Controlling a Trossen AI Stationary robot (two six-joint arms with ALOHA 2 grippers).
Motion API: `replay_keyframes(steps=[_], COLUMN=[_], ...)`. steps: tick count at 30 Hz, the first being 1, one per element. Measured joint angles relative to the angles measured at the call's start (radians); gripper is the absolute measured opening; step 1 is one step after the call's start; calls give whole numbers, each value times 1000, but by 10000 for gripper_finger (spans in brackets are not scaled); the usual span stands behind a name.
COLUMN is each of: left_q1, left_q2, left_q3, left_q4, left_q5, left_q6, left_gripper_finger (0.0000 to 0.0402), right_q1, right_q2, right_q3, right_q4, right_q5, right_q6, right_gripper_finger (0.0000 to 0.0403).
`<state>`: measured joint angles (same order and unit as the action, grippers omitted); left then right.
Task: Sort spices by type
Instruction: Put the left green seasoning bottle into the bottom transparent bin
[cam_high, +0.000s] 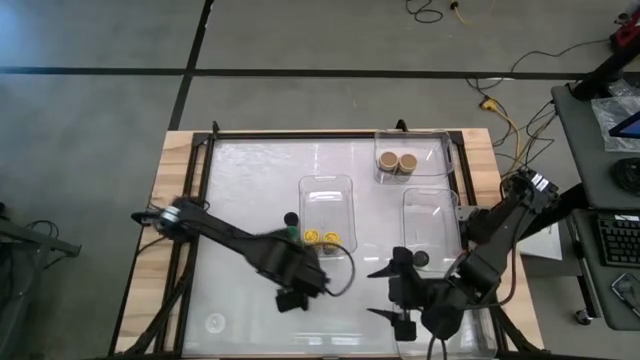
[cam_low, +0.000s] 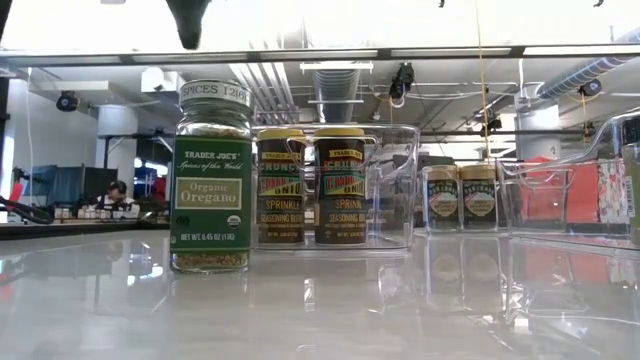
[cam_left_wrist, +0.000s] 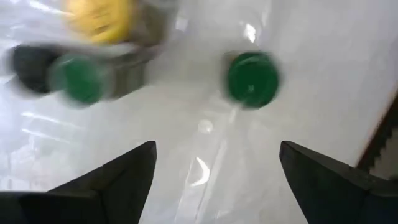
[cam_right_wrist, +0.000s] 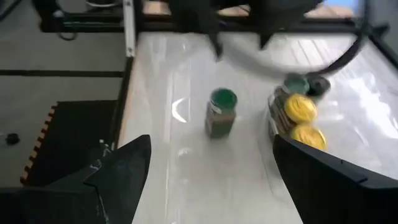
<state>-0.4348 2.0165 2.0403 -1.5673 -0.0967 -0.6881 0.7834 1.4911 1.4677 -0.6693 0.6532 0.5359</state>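
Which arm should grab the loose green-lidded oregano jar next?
Probably right. The left gripper hangs open almost directly over the green-lidded jar, but the right gripper, also open, is aimed at it.

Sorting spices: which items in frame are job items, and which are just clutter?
Job items:
- small green-lidded oregano jar standing alone
- second green-lidded jar
- two yellow-lidded jars
- two tan-lidded jars
- black-lidded jar

Not being sorted:
- clear rectangular plastic trays
- black keyboard on the side desk
- cables on the floor
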Motion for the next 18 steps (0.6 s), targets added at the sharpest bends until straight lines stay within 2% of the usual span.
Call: replay_keyframes(steps=[5,9,13,18], left_q1=[-23,-54,-80,-94], left_q2=[-238,-449,-645,-818], left_q3=[-224,-439,-632,-810], left_q4=[48,253,455,613], left_q5=[-86,-100,-108,-140], left_q6=[-84,-147,-204,-264], left_gripper_finger=[319,312,311,311], right_q1=[-43,-107,-157,-218], right_q2=[23,95,191,297], right_q3=[0,12,80,172], right_q4=[103,233,234,232], right_q5=[-38,-137,-177,-255], right_q6=[-109,-171,-184,-196], right_gripper_finger=[329,329,329,329])
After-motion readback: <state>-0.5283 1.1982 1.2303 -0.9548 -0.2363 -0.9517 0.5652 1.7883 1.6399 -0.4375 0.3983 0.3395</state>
